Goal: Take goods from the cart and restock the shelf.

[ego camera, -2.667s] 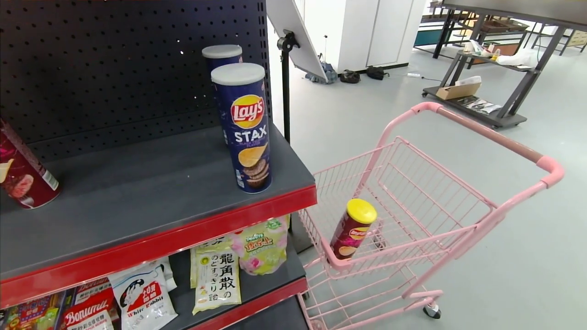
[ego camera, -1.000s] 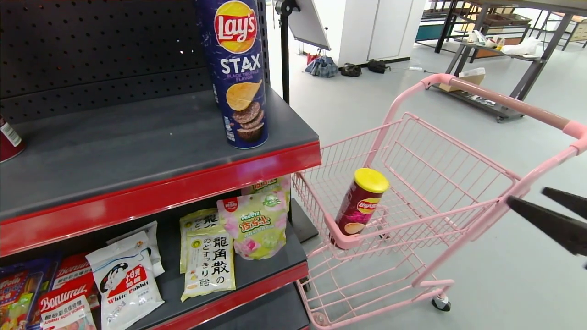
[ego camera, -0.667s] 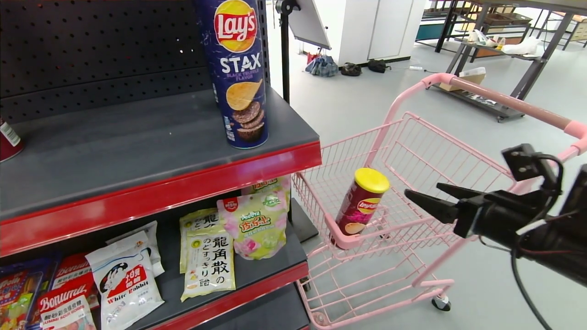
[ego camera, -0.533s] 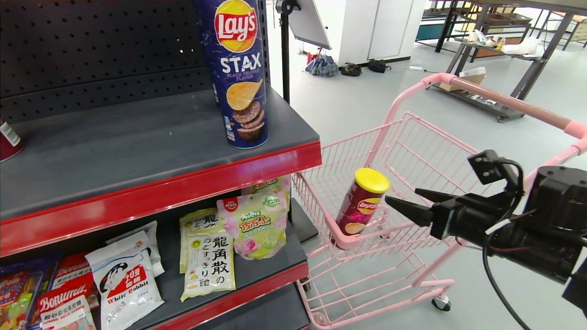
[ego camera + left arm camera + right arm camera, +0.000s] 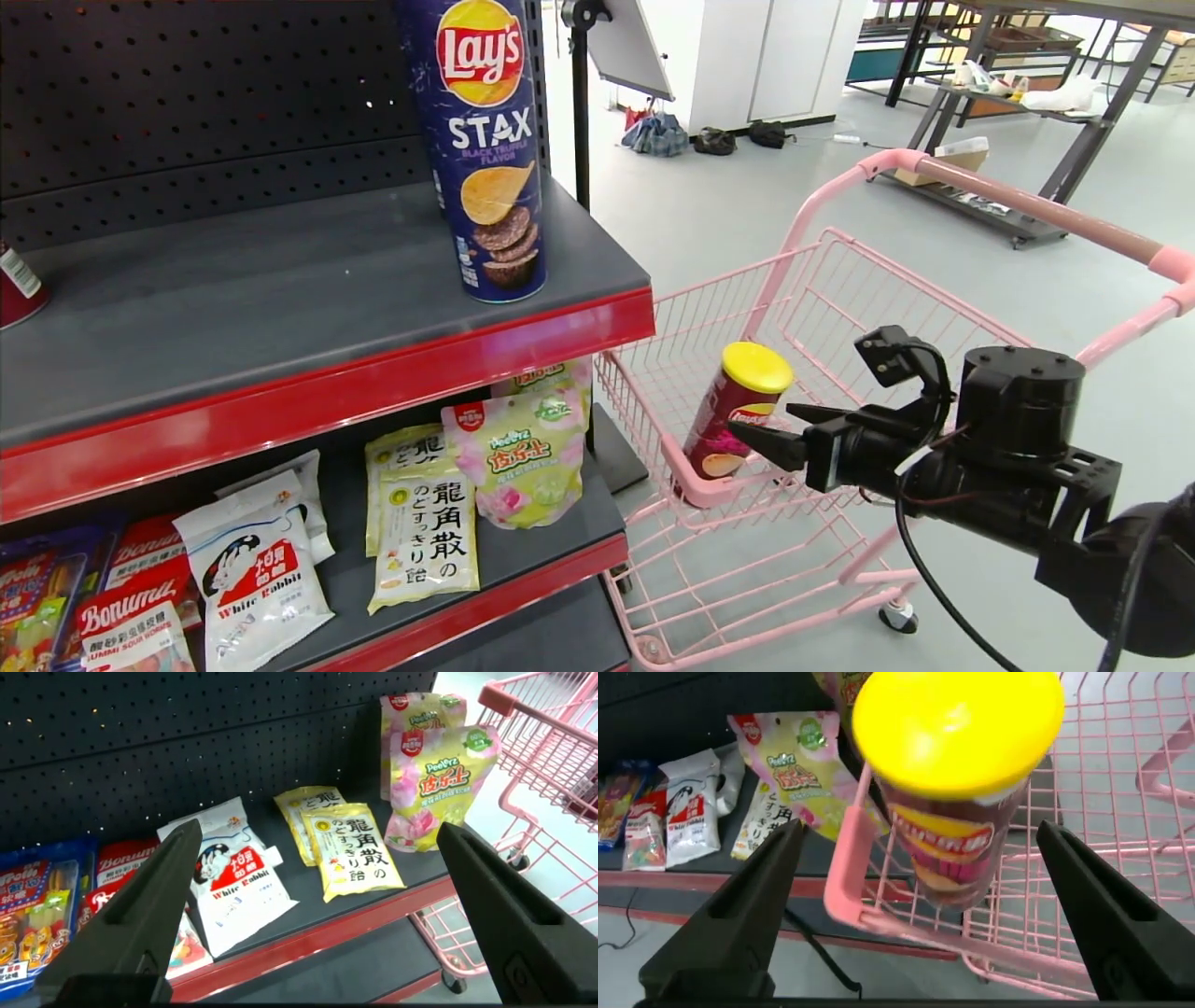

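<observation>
A maroon chip can (image 5: 739, 403) with a yellow lid leans in the front-left corner of the pink cart (image 5: 971, 191). My right gripper (image 5: 764, 422) is open at the can's right side, fingertips level with its upper body. In the right wrist view the can (image 5: 957, 812) sits straight ahead between the spread fingers (image 5: 738, 924) of the right gripper (image 5: 920, 829). My left gripper (image 5: 320, 829) is open and empty, facing the lower shelf (image 5: 374, 910) of snack bags. The grey upper shelf (image 5: 280, 308) carries a tall blue chip can (image 5: 485, 159).
A red can (image 5: 14, 280) stands at the upper shelf's far left, with bare shelf between it and the blue can. Snack bags (image 5: 429, 532) lie on the lower shelf. A black stand pole (image 5: 582, 103) rises behind the shelf corner. Tables stand far right.
The head camera moved lower early on. Since then my right arm has come in from the right and pushed leftward, its open fingers closing in on the maroon can. The can has not moved.
</observation>
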{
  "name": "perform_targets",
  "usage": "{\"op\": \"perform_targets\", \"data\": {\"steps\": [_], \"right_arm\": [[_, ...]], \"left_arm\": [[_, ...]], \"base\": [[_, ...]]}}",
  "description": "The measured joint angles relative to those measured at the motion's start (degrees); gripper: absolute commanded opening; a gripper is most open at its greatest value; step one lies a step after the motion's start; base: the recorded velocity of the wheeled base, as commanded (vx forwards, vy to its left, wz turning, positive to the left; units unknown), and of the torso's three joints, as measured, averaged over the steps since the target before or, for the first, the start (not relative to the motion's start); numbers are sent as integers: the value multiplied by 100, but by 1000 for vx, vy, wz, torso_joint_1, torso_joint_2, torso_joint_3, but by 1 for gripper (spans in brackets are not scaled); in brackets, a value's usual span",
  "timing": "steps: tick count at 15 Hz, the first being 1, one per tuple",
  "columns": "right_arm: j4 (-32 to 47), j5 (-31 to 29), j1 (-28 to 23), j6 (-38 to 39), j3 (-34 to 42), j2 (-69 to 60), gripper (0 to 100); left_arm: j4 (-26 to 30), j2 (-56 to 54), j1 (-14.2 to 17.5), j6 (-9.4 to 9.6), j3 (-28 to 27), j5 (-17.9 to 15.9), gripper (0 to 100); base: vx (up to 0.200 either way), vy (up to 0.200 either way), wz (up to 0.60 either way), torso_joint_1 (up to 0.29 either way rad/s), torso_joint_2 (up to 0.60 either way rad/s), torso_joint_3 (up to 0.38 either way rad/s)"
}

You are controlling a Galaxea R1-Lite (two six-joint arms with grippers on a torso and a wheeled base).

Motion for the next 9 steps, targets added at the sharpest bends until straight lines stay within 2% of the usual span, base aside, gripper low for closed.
{"op": "perform_targets", "data": {"steps": [9], "right_arm": [[5,-68,-29,2,-1003,1054,100]], "left_arm": [[0,0,0,-5,0,0,100]], "base": [[0,0,0,0,0,0]]}}
